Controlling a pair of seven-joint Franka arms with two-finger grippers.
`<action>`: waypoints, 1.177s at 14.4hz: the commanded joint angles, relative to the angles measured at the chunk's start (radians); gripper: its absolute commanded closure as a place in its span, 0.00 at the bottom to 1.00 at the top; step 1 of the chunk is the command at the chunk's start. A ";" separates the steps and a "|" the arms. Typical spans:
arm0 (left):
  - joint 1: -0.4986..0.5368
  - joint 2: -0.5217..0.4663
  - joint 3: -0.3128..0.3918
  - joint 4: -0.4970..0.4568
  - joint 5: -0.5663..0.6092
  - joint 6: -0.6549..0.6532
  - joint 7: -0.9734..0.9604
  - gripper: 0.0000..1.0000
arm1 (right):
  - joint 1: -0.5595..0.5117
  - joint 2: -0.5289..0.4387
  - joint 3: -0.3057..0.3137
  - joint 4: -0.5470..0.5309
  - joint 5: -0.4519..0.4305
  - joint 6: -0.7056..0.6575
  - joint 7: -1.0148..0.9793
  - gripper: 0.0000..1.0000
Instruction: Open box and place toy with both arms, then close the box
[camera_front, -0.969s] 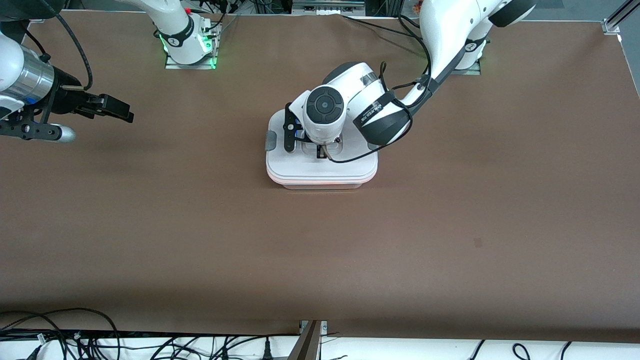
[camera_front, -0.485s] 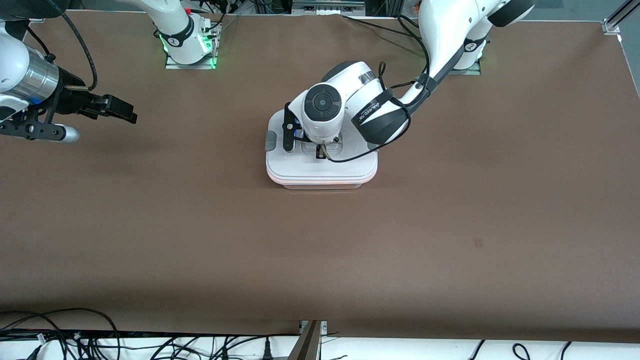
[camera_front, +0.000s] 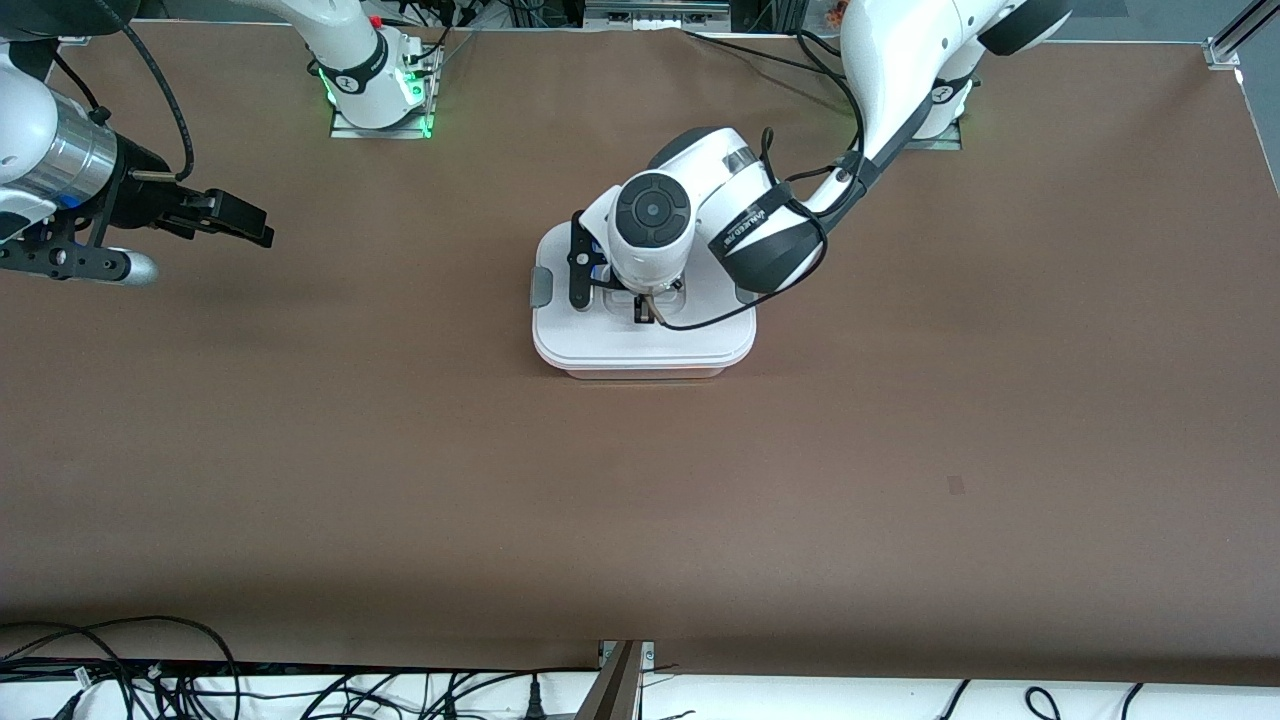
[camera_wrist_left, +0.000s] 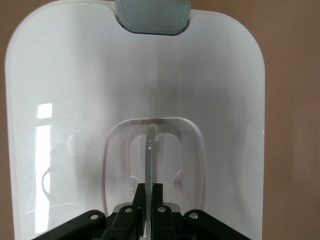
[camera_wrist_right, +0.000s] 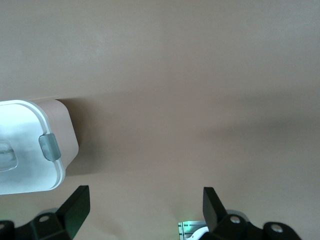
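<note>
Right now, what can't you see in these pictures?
- The toy: not in any view; the white lid covers the box.
- Left gripper on the clear handle: in the front view the wrist hides it.
- Right gripper, open: the wrist view's edge cuts off its base.

The only lettering I see is white print on the black band (camera_front: 765, 240) of my left arm, center of the front view, and it's too small to read. Nothing else carries text.
</note>
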 joint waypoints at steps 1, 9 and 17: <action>0.001 0.018 0.014 -0.005 0.026 0.022 0.003 1.00 | 0.005 -0.048 0.011 -0.029 -0.020 0.013 0.031 0.00; 0.009 -0.048 0.008 -0.004 0.026 -0.022 -0.058 0.00 | 0.005 -0.065 0.017 -0.035 -0.049 0.012 0.031 0.00; 0.188 -0.279 0.008 0.006 0.026 -0.287 -0.358 0.00 | 0.005 -0.063 0.016 -0.026 -0.047 0.013 0.024 0.00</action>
